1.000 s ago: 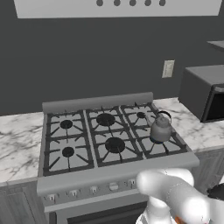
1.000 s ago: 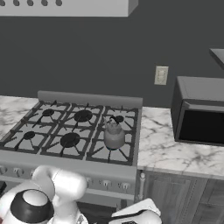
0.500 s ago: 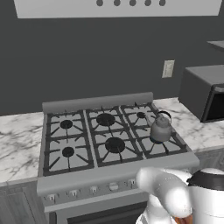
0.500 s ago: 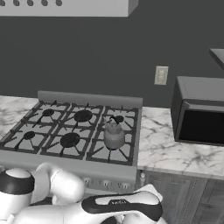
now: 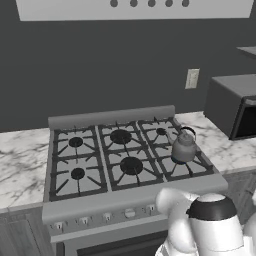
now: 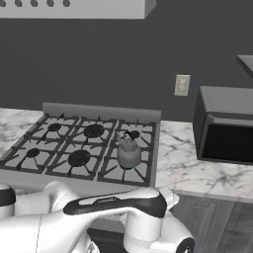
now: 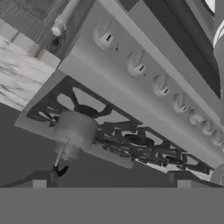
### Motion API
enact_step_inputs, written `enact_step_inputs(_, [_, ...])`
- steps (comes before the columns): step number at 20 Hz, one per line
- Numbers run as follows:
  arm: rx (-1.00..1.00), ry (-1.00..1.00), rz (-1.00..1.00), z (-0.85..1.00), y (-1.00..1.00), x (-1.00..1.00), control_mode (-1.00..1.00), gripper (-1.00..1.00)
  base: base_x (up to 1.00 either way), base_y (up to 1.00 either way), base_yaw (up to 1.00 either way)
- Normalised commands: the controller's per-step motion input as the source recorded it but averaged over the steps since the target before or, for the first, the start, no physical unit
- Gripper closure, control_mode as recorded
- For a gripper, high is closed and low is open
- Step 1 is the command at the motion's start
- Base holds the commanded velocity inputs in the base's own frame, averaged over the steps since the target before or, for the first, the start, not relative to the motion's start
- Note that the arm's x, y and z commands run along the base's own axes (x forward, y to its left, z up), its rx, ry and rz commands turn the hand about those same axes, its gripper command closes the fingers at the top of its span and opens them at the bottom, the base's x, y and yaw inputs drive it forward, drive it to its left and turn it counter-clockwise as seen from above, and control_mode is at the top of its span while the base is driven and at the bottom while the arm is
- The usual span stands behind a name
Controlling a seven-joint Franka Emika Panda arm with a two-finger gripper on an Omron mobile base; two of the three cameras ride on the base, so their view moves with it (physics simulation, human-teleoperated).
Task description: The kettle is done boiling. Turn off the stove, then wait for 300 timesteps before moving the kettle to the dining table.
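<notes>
The stove (image 5: 100, 165) sits flush between two runs of marble wall counter (image 5: 20, 160), its six black burners under dark grates and its row of front knobs (image 7: 140, 63) set along the near face, where a low arm can reach them from in front. A dark microwave (image 6: 225, 128) stands on the right-hand counter against the grey back wall, well apart from the burners, with a wall outlet (image 6: 182, 85) just to its left. The kettle (image 5: 184, 146) stands upright on the grate over the near right burner, its arched handle raised and its spout toward the left, placed there presumably because that burner did the boiling. The robot arm (image 6: 113, 212) is folded low in front of the range, below the counter edge, which looks like a posture chosen to bring the hand to knob height. In the hand view, which is rolled nearly upside down, the knob row runs diagonally across the frame and the kettle (image 7: 72, 133) hangs inverted on its grate; the gripper (image 7: 111, 181) shows only two small grey fingertips (image 7: 43, 179), spread wide with nothing between them. Judging from this, the burner is not yet turned off and the knob on the kettle's side is probably the target.
</notes>
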Motion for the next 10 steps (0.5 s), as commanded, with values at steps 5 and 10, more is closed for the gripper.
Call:
enact_step_inputs(5, [-0.21, 0.04, 0.14, 0.56, 0.09, 0.25, -1.00, -1.00, 0.00, 0.00, 0.00])
enact_step_inputs(10, [-0.19, 0.03, 0.21, 0.46, 0.04, 0.31, -1.00, -1.00, 0.00, 0.00, 0.00])
